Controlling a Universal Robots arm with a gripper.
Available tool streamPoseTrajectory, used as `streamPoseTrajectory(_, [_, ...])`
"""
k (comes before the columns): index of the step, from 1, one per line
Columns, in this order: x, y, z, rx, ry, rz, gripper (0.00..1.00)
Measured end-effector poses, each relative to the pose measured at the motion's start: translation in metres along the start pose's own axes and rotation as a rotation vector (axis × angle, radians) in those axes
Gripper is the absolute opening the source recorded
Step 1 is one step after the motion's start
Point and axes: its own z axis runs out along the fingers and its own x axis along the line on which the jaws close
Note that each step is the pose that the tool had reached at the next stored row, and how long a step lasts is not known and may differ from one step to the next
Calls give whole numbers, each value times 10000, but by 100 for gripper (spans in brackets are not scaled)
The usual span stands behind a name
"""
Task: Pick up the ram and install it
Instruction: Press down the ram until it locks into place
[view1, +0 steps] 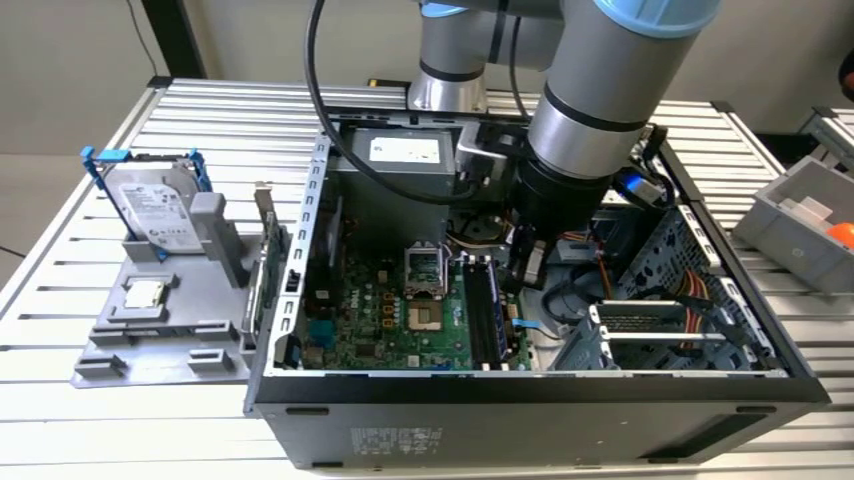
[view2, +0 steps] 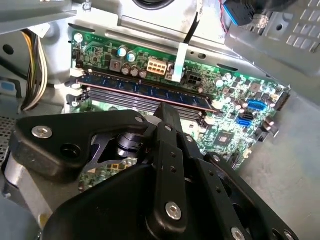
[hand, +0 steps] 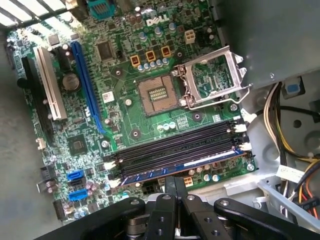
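Observation:
The ram (hand: 180, 168) is a long dark stick with a white label, standing in the motherboard slot nearest the board's edge; it also appears in the second wrist view (view2: 145, 93) and in the exterior view (view1: 485, 308). My gripper (hand: 173, 184) is down inside the open computer case (view1: 534, 385), its black fingers (view2: 167, 116) closed together with nothing between them. The fingertips sit right above the seated ram. In the exterior view my gripper (view1: 527, 268) hangs just above the ram's far end.
The open CPU socket (hand: 157, 95) lies beside the memory slots. Cable bundles (hand: 287, 145) and a drive cage (view1: 667, 330) crowd the case's right side. Outside, a grey fixture (view1: 160, 335) holds a hard drive (view1: 154, 205) and a CPU chip (view1: 144, 292). A grey bin (view1: 801, 215) stands at the exterior view's right.

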Motion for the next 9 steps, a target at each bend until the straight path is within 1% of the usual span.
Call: streamPoseTrajectory(9, [0, 1, 0, 26, 25, -593, 0])
